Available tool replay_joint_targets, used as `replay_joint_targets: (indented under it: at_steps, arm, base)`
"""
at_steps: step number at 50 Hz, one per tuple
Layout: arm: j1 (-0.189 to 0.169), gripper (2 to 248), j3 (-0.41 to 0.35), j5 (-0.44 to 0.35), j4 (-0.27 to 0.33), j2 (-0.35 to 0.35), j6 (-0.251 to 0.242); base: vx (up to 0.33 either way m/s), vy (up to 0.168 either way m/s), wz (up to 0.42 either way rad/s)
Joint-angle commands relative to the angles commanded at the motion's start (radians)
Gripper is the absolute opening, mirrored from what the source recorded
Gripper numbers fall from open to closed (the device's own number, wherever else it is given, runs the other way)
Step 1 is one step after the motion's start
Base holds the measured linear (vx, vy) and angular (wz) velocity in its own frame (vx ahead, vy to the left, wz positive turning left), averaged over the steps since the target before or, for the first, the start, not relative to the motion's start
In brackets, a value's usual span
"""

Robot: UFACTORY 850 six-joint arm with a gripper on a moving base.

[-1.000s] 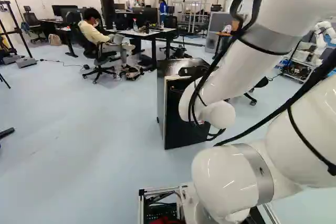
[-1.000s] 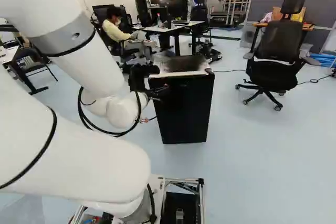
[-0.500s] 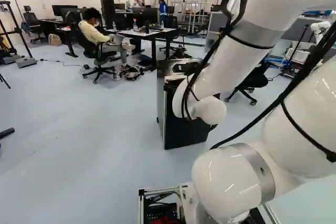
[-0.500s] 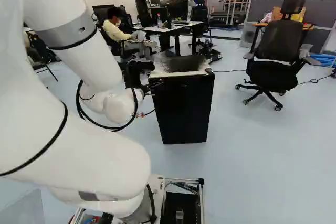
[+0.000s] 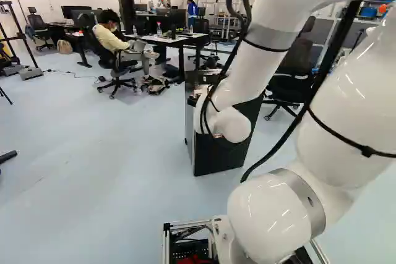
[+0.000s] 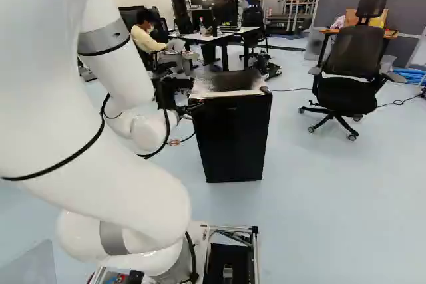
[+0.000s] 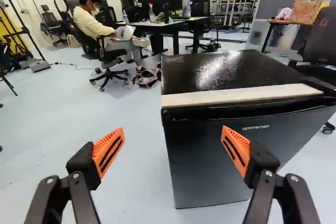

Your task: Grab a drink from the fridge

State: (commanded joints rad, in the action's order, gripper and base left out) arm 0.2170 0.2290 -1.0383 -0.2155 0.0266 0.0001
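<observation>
"So, what has changed out there?"

"Mostly the arm (image 5: 263, 57); over the last second I see its wrist end shift to the left in both base views, bringing more of the black office chair (image 5: 291, 78) into sight past it in the left one; the base (image 6: 255, 251) has stayed put, and so has the fridge (image 6: 233, 134) on the floor (image 6: 313, 204)."

"And the gripper (image 6: 194, 106)?"

"It overlapped the fridge's front a second ago in the right base view; now it sits further left there, near the fridge's upper front edge. In my wrist view the gripper (image 7: 172, 135) is wide open, orange pads (image 7: 108, 150) well apart and nothing held; one finger shows against the fridge door (image 7: 226, 171), the other against the floor to the side."

"Where's the drink, then?"

"I can't tell from here; the black fridge stands upright ahead of the gripper, a pale strip (image 7: 241, 95) along the front of its glossy top; its door looks closed to me."
</observation>
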Motion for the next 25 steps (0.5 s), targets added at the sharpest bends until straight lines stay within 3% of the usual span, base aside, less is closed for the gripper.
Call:
replay_joint_targets:
  at_steps: [25]
  arm:
    - [0.091,247,0.045,-0.073,-0.176,-0.114,0.000]
  base:
    - [0.000,0.000,0.000]
